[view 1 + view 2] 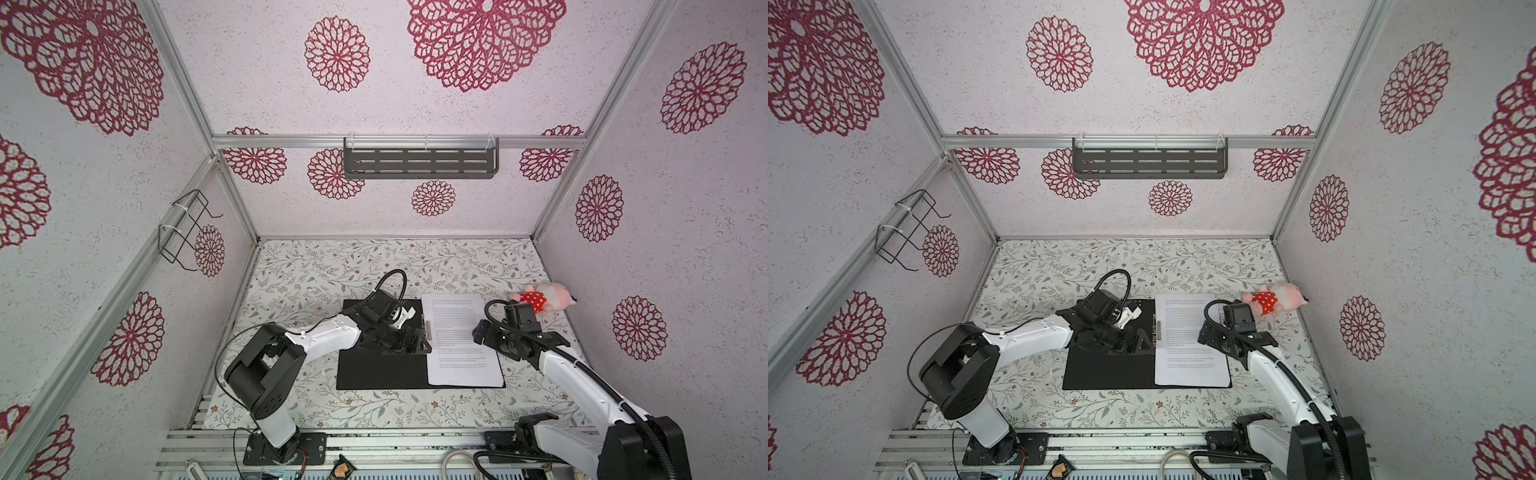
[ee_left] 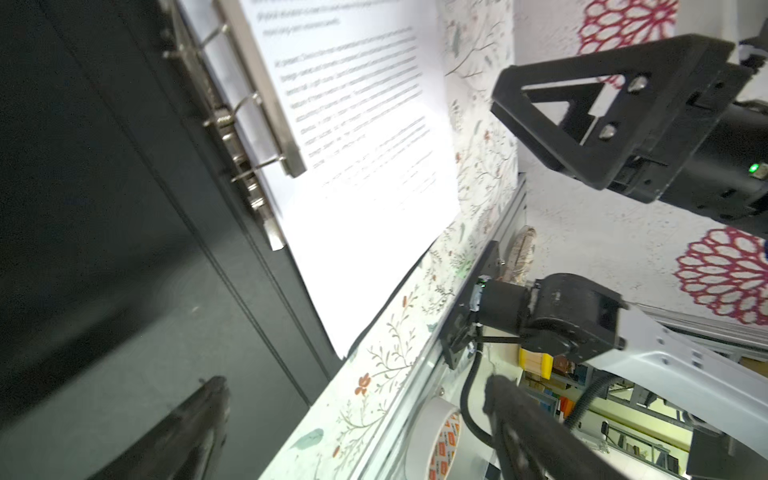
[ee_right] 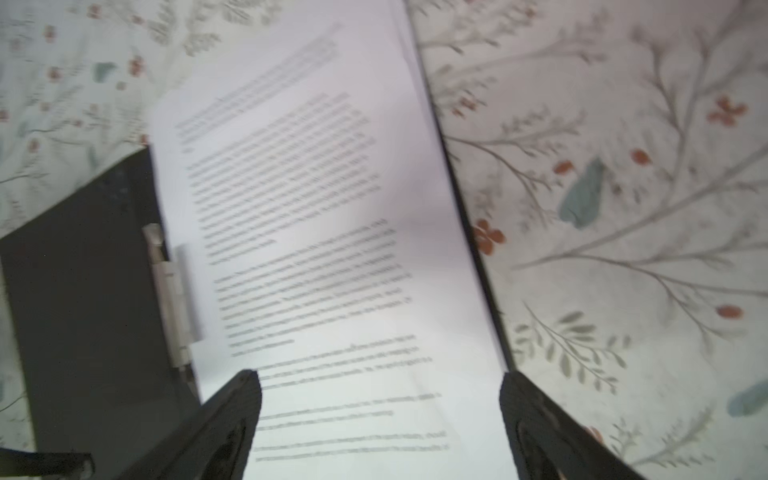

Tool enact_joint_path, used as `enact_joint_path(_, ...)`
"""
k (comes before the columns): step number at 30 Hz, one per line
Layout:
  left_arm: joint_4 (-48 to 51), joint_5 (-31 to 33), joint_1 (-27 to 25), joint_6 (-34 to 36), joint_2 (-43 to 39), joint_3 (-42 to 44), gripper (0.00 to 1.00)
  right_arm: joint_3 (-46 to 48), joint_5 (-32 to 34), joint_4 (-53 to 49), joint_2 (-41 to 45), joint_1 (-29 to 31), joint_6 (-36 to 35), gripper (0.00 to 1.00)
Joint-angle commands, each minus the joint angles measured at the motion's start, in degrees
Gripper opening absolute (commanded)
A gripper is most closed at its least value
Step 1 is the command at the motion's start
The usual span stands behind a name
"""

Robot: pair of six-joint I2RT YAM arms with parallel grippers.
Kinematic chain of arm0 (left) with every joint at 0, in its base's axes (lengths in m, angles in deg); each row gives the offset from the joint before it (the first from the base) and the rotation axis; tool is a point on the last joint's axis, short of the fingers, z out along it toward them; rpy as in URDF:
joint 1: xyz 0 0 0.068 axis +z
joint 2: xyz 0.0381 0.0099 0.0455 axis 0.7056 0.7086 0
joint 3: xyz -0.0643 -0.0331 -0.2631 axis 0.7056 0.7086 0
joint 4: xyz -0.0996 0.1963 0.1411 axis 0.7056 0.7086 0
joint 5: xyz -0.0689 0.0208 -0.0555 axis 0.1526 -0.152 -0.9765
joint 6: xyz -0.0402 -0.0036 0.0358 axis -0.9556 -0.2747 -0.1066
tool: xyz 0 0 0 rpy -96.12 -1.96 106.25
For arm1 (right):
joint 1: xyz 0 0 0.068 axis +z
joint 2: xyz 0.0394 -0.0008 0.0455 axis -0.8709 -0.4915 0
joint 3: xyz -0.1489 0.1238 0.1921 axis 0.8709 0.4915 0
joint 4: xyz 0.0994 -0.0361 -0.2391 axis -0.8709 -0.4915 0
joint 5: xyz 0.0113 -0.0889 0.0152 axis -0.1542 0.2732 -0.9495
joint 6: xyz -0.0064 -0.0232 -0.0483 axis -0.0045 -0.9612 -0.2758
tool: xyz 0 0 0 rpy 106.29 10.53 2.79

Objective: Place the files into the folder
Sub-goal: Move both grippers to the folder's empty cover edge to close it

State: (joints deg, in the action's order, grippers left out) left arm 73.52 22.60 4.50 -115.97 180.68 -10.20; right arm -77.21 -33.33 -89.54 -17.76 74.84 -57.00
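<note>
Files (image 1: pixel 461 340) lay on the open folder (image 1: pixel 374 370), on its half toward the right arm, with their inner edge under the bar of the spine clip (image 2: pixel 249 124). Left claw (image 2: pixel 355 384) hung open over the folder's spine and right claw (image 3: pixel 380 399) open above the files, neither holding anything. Judged: loading looked done and securing was in hand. The next move called for seating the clip, then swinging the bare black cover over.

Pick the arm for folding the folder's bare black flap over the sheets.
Left, probably: the left end effector, open, hangs over that flap by the spine clip. The right end effector, also open, hangs over the sheets.
</note>
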Motion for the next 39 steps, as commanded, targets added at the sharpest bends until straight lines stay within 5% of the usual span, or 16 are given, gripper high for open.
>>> enact_joint_path(1, -1.8, -1.9, 4.2, -2.1, -2.6, -0.6, 0.99, -5.2, -5.0, 5.0, -6.1, 4.4, -3.4, 0.93)
enact_joint_path(16, -9.6, -4.4, 18.9, -8.1, -2.1, 11.6, 0.99, -25.6, -16.3, 13.8, -35.8, 12.5, -9.7, 0.92)
enact_joint_path(39, -8.7, -2.5, 20.4, -7.2, -1.0, 14.2, 0.99, -28.1, -21.3, 16.7, -43.3, 13.6, -9.1, 0.91)
